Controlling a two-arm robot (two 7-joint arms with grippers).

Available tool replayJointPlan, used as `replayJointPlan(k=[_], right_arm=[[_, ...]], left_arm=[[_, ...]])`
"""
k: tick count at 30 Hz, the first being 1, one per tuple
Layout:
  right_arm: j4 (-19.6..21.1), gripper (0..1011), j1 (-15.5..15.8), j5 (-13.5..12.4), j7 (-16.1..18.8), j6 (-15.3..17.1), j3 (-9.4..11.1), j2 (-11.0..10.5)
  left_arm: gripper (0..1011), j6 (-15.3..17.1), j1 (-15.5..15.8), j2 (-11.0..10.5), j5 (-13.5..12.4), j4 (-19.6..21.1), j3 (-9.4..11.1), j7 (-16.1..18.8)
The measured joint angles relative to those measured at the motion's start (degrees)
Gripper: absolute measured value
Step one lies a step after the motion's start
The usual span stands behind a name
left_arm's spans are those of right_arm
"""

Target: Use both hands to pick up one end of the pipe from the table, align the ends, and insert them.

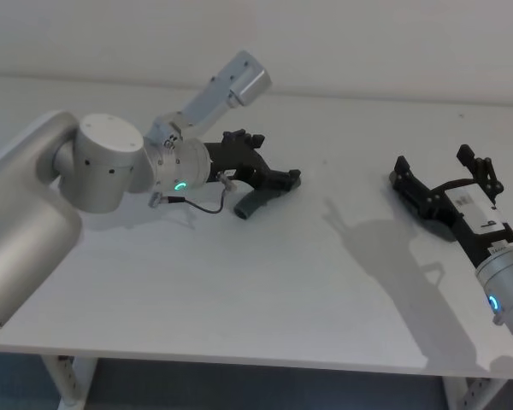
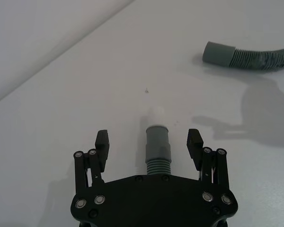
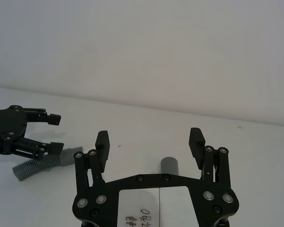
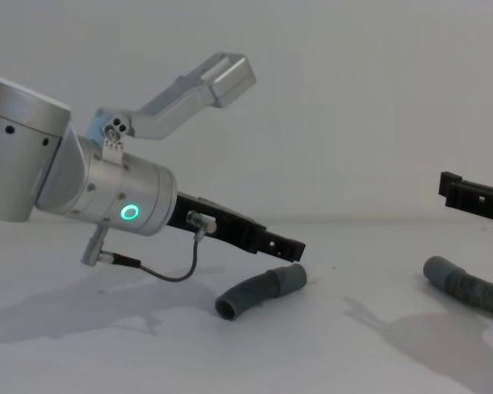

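left gripper (image 2: 148, 140) wide, straddling short cuff (image 2: 157, 144) | right gripper (image 3: 149, 141) wide over longer cuff (image 3: 169, 165) | I'm centring each cuff before closing squarely

The white table (image 1: 239, 290) lies bare across the centre of the head view, a wide lane between the short hose piece (image 1: 252, 203) at centre left and the right gripper (image 1: 436, 162) at the right edge. In the left wrist view the left gripper (image 2: 149, 137) has its fingers spread, with bare table on each side of the smooth cuff (image 2: 158, 142). Past the white spigot (image 2: 156, 112) the surface runs free to the longer hose piece (image 2: 248, 57) at upper right. At lower centre left of the chest view, a black cable (image 4: 168, 276) loops down just beside the short piece's open end.
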State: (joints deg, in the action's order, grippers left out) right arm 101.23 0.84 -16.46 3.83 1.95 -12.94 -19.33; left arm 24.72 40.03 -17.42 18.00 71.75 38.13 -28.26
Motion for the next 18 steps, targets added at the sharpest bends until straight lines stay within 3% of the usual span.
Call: replayJointPlan(k=[18], right_arm=[[0.00,1002,0.00,0.00,0.00,0.00,0.00,0.00]], left_arm=[[1000,0.93,2.49,1.47,-2.07,-4.43,1.82,-2.18]])
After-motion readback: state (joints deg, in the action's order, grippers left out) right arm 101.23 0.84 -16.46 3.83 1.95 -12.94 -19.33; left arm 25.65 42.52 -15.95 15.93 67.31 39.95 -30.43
